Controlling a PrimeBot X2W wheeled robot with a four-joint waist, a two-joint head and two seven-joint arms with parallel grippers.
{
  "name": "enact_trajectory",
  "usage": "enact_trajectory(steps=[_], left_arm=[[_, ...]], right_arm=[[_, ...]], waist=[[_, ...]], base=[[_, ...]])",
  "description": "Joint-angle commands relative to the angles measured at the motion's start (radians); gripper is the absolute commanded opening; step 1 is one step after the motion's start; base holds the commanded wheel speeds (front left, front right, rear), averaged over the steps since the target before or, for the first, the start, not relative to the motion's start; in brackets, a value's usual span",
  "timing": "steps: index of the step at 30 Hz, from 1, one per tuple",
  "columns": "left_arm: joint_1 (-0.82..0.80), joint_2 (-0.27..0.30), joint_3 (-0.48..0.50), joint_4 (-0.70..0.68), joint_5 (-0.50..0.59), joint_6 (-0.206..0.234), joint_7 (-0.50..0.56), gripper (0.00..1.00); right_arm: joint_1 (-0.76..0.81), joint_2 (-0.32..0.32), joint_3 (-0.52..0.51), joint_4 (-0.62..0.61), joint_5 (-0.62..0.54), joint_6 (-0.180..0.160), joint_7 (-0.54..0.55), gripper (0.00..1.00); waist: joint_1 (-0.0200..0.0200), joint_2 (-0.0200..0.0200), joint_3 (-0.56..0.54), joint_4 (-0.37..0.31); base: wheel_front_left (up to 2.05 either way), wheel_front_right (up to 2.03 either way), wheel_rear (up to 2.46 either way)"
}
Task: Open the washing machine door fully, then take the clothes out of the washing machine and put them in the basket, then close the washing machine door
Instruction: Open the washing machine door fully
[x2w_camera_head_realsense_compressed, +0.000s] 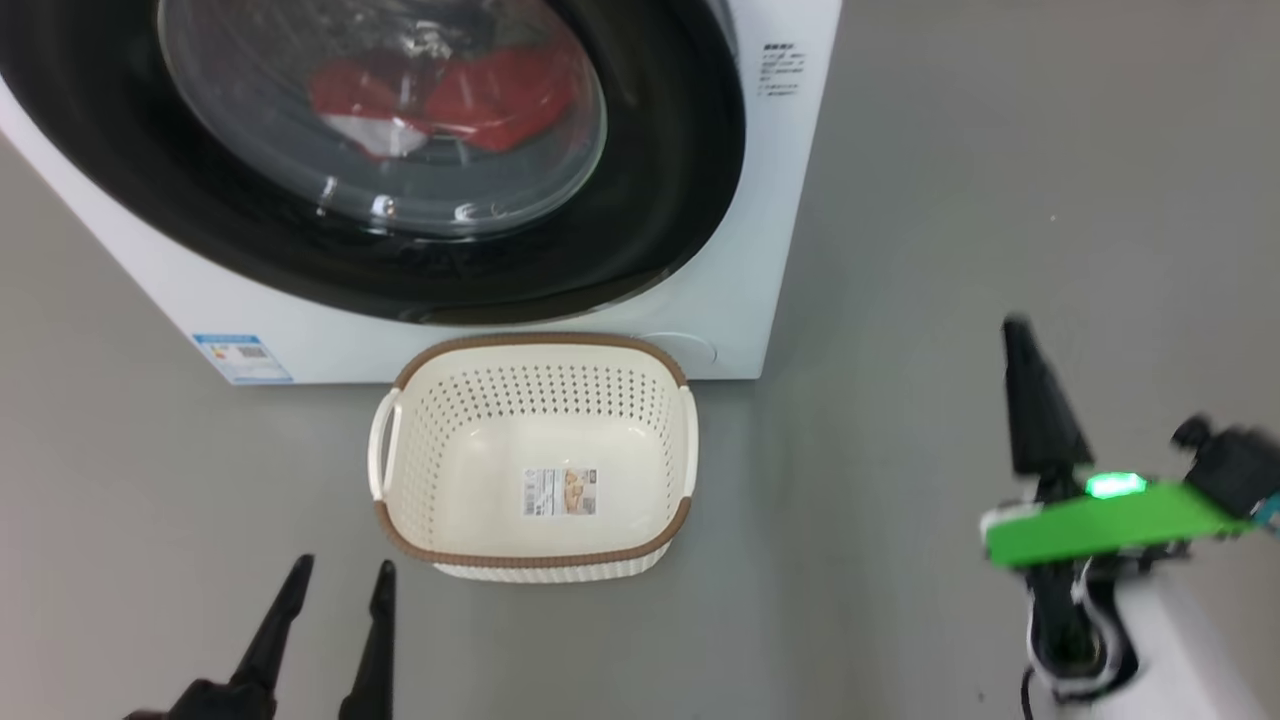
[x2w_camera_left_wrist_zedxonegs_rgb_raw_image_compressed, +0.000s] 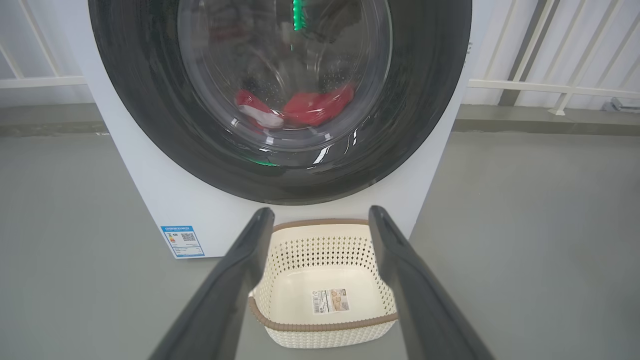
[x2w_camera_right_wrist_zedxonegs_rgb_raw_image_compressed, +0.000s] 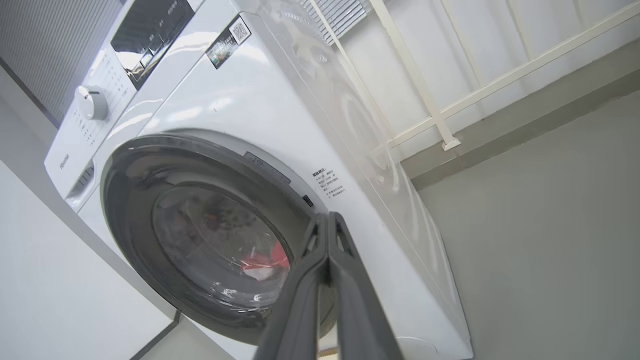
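Smooth grey floor (x2w_camera_head_realsense_compressed: 1000, 150); white railing (x2w_camera_right_wrist_zedxonegs_rgb_raw_image_compressed: 435, 115) at upper right. The washing machine (x2w_camera_head_realsense_compressed: 730, 300) sits upper left, door (x2w_camera_head_realsense_compressed: 690, 150) slightly ajar, clothes (x2w_camera_head_realsense_compressed: 500, 95) inside. The basket (x2w_camera_head_realsense_compressed: 540, 342) stands centre, empty. The left gripper (x2w_camera_head_realsense_compressed: 344, 565) jaws are parted; the right gripper (x2w_camera_right_wrist_zedxonegs_rgb_raw_image_compressed: 327, 216) is closed, empty.

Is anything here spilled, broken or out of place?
Nothing stands out. The round black-rimmed glass door of the big white washing machine is slightly ajar, the red and white clothes lie inside behind it, and the cream perforated plastic basket stands upright and empty on the grey floor before it.
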Motion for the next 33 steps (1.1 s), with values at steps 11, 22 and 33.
enact_trajectory(steps=[11, 22, 33], left_arm=[[-0.101, 0.015, -0.041, -0.022, -0.033, -0.005, -0.012, 1.00], [-0.190, 0.004, -0.085, -0.008, -0.061, -0.005, -0.012, 1.00], [-0.257, -0.005, -0.114, 0.004, -0.078, -0.005, -0.012, 1.00]], right_arm=[[-0.289, -0.009, 0.002, -0.033, 0.262, -0.001, -0.006, 0.00], [-0.526, -0.130, 0.129, 0.066, 0.578, -0.001, 0.005, 0.00], [-0.716, -0.230, 0.221, 0.149, 0.754, -0.001, 0.186, 0.00]], waist=[[0.0000, 0.0000, 0.110, 0.084], [0.0000, 0.0000, 0.222, 0.160], [0.0000, 0.0000, 0.311, 0.202]], base=[[0.00, 0.00, 0.00], [0.00, 0.00, 0.00], [0.00, 0.00, 0.00]])
